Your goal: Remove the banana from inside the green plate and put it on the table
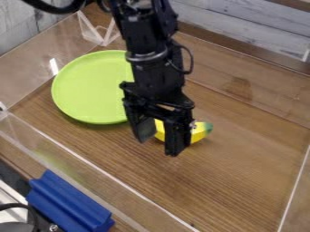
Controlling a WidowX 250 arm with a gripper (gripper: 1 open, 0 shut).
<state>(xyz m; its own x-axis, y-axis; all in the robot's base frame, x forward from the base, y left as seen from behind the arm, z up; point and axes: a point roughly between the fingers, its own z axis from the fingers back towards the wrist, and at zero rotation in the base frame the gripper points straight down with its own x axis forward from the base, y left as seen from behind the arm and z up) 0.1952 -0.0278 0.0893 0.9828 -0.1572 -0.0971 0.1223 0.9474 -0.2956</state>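
Observation:
The banana (190, 133) is a small yellow toy with a dark green tip. It lies on the brown wood-grain table (242, 181), just right of the green plate (87, 86). My gripper (159, 138) stands open over it, its black fingers (175, 140) spread apart and pointing down. The banana shows between and behind the fingers, and they hide part of it. The lime-green plate holds nothing and sits at the back left, with the arm covering its right rim.
Clear acrylic walls (36, 149) edge the table along the front left and back. A blue object (67, 207) sits outside the wall at the bottom left. Bare wood lies to the right and front of the banana.

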